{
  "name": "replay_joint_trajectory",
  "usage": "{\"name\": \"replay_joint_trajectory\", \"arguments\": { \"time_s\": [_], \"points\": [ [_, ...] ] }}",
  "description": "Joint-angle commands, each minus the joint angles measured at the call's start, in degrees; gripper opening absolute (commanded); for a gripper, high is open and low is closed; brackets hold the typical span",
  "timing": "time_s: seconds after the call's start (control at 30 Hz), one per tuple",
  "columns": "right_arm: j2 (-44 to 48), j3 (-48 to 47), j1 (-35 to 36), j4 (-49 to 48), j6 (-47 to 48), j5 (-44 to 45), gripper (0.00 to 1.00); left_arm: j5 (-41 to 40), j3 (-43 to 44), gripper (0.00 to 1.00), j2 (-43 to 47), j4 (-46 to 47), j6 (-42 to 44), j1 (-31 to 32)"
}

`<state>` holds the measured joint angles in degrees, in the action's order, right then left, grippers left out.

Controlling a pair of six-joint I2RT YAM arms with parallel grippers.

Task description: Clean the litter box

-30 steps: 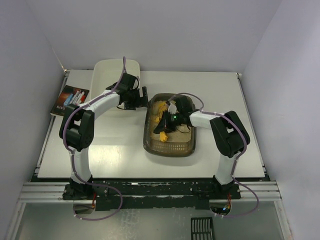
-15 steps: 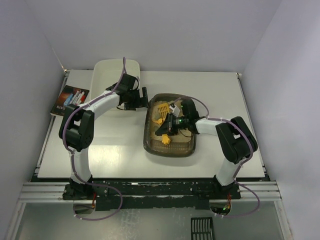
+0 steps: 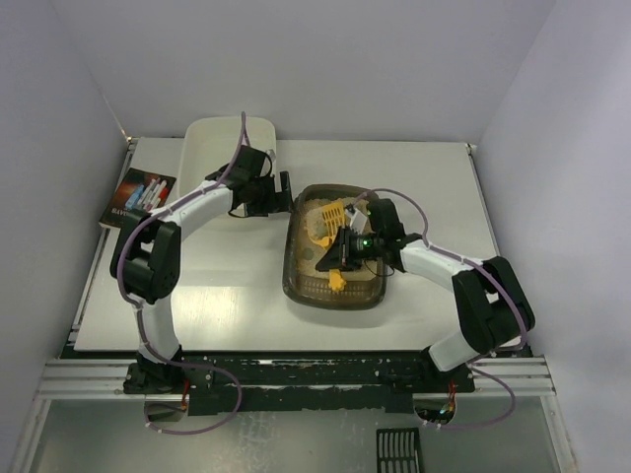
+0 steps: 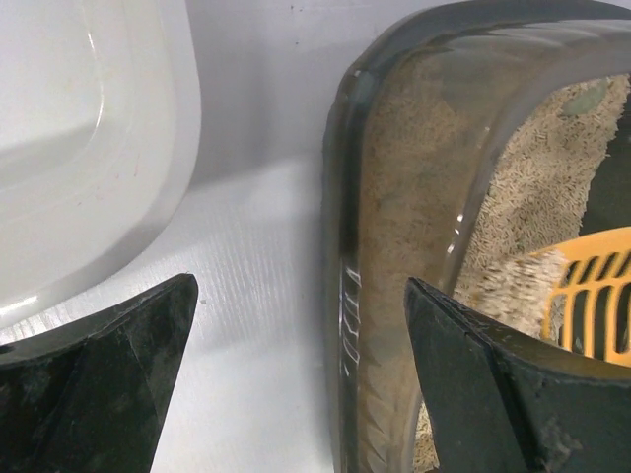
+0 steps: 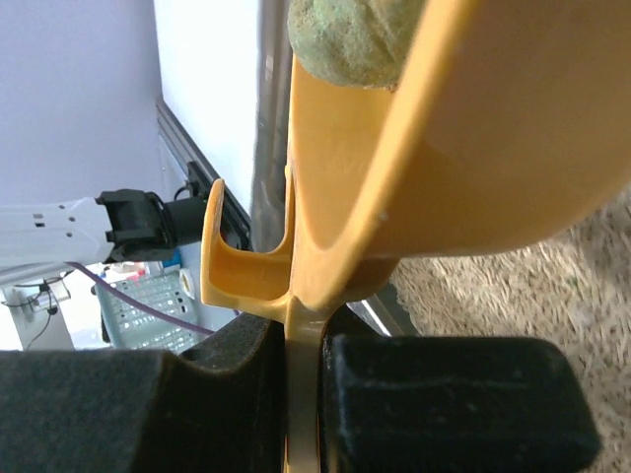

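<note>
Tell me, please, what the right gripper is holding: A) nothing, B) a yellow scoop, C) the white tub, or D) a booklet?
B: in the right wrist view the right gripper is shut on the handle of the yellow scoop, over the litter box.

Views are showing one litter box (image 3: 333,301), one white tub (image 3: 212,138), one booklet (image 3: 136,197), one yellow scoop (image 3: 333,215) carrying one clump (image 5: 355,39), and two arms: left arm (image 3: 192,207), right arm (image 3: 429,258).
</note>
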<state>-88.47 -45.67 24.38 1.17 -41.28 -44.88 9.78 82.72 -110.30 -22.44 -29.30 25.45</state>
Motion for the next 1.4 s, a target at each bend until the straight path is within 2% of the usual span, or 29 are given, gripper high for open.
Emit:
{"name": "replay_joint_trajectory", "arguments": {
  "time_s": [0.0, 0.2, 0.47, 0.7, 0.77, 0.9, 0.93, 1.1, 1.23, 1.37],
  "points": [
    [3.87, 4.78, -0.6, 0.99, 0.76, 0.91, 0.0, 2.09, -1.33, 0.97, 4.91, 2.38, 1.69, 1.33],
    [10.94, 14.01, -1.61, -7.03, -3.34, -0.43, 0.0, 0.72, -2.89, 0.97, 8.68, 2.46, 4.5, 1.35],
    [15.48, 25.91, -3.73, -28.85, -14.12, -4.26, 0.0, 1.73, -5.32, 0.96, 12.77, 3.12, 8.27, 1.35],
    [8.72, 33.75, -3.97, -63.24, -29.33, -6.09, 0.0, -0.08, 0.06, 0.95, 14.4, -6.58, 16.49, 1.35],
    [4.4, 34.32, -4.03, -73.92, -33.87, -8.05, 0.0, -1.18, 0.61, 0.95, 15.97, -9.45, 18.71, 1.35],
    [-8.91, 34.8, -4.34, -102.5, -45.04, -9.71, 0.0, -3.48, -0.59, 0.95, 21.58, -12.85, 24.09, 1.35],
    [-12.14, 33.8, -4.34, -105.36, -48.06, -10.65, 0.0, -4.25, -1.15, 0.95, 23.08, -13.15, 25.17, 1.35],
    [-15.15, 31.43, -4.6, -105.64, -47.41, -11.58, 0.0, -9.51, -5.59, 0.95, 30.55, -13.54, 31.75, 1.27],
    [-13.81, 30.6, -4.58, -105.57, -46.57, -12.75, 0.0, -13.86, -11.48, 0.95, 35.81, -12.05, 35.71, -0.07],
    [-12.08, 30.51, -4.56, -104.62, -44.76, -12.93, 0.0, -16.31, -14.26, 0.95, 37.35, -13.21, 37.32, -0.66]
  ]
}}
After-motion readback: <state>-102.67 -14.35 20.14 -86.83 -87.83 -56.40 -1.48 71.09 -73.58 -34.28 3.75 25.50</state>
